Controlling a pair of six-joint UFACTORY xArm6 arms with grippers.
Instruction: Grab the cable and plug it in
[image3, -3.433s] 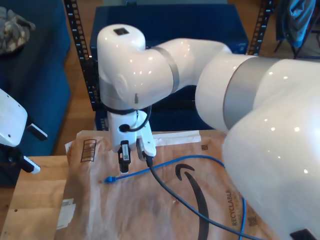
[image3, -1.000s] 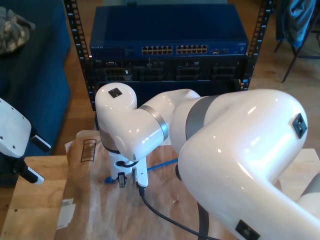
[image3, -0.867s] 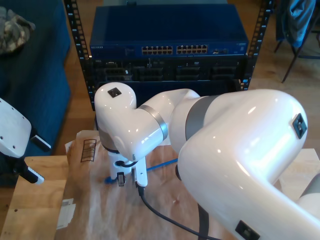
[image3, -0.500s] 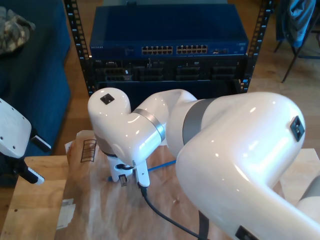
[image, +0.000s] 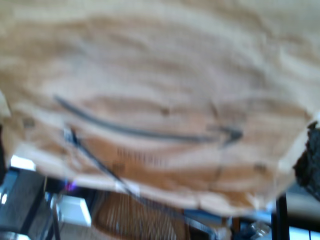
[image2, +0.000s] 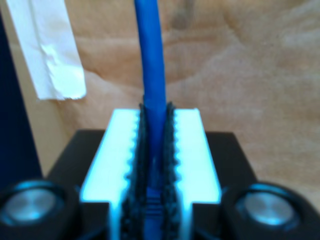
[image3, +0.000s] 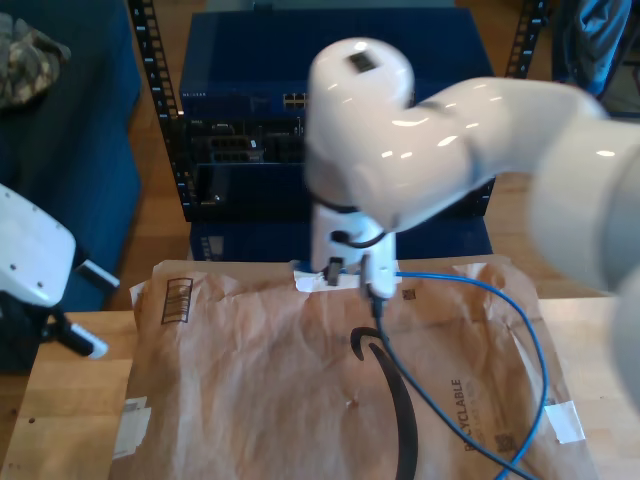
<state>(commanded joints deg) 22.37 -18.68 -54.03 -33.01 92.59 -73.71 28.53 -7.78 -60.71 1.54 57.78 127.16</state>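
The blue cable (image2: 150, 50) is clamped between the white ribbed pads of my second gripper (image2: 154, 117), and its end runs back between the jaws toward the camera. In the exterior view my second gripper (image3: 345, 270) hangs just above the far edge of the brown paper (image3: 250, 380). The cable (image3: 520, 320) leaves it toward the exterior view's right and loops down across the paper. My first gripper (image3: 88, 310) hangs at the exterior view's left with its two white-tipped fingers apart and nothing between them.
A dark blue network switch (image3: 240, 100) with a row of ports stands in a rack behind the table. A black arm cable (image3: 420, 400) trails over the paper's printed curve. White tape (image2: 47, 45) holds the paper's edge. A strip of wooden table (image3: 60, 420) shows at the exterior view's left.
My second gripper has lifted off the paper with the cable end and swung back and toward the exterior view's right, close to the rack. The cable now loops on that side.
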